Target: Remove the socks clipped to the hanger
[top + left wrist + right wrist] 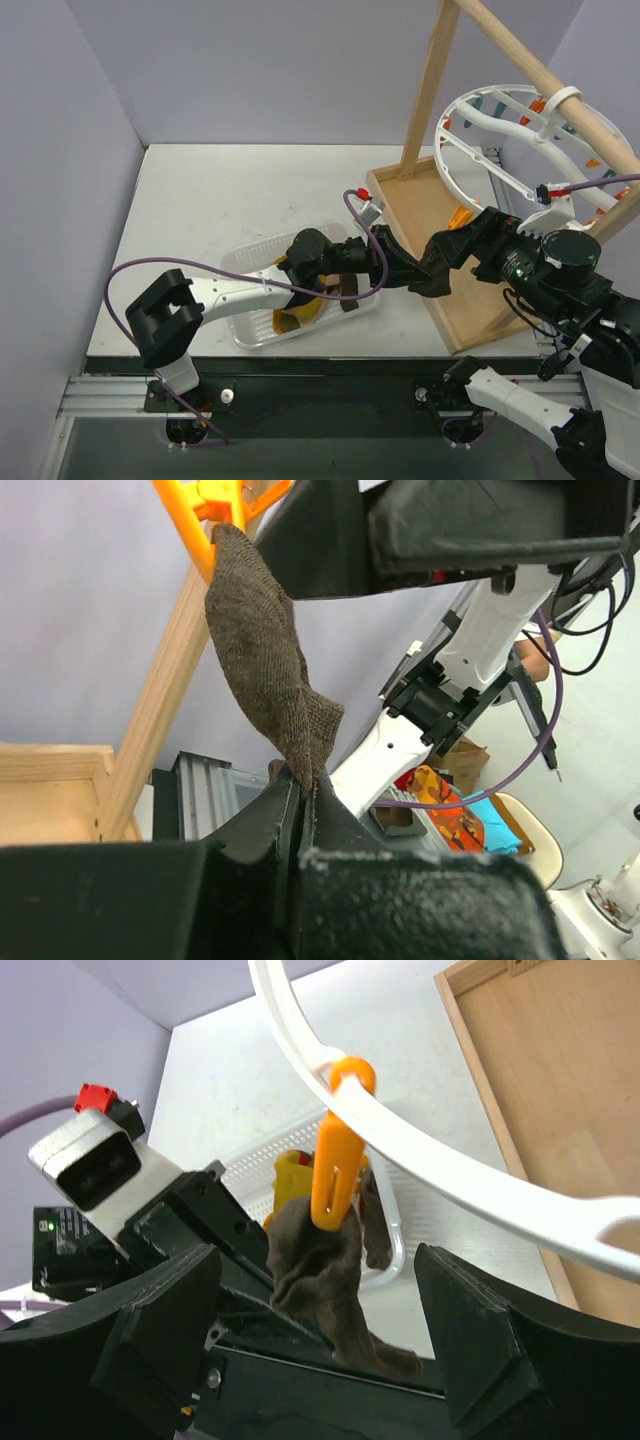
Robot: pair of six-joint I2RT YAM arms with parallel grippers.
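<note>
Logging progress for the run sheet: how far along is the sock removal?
Done: yellow and dark socks lie in the clear basket. In hand: the left pincer is shut on a brown sock that the orange clip on the hanger holds; the right pincer is open, a finger each side of that clip. Left: free this sock. No other clipped sock shows, though part of the ring is hidden.

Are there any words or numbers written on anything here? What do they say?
None can be read.
The tiny green mark on the right arm is too small to tell.
The brown sock, the orange clip and the white hanger carry no writing.
</note>
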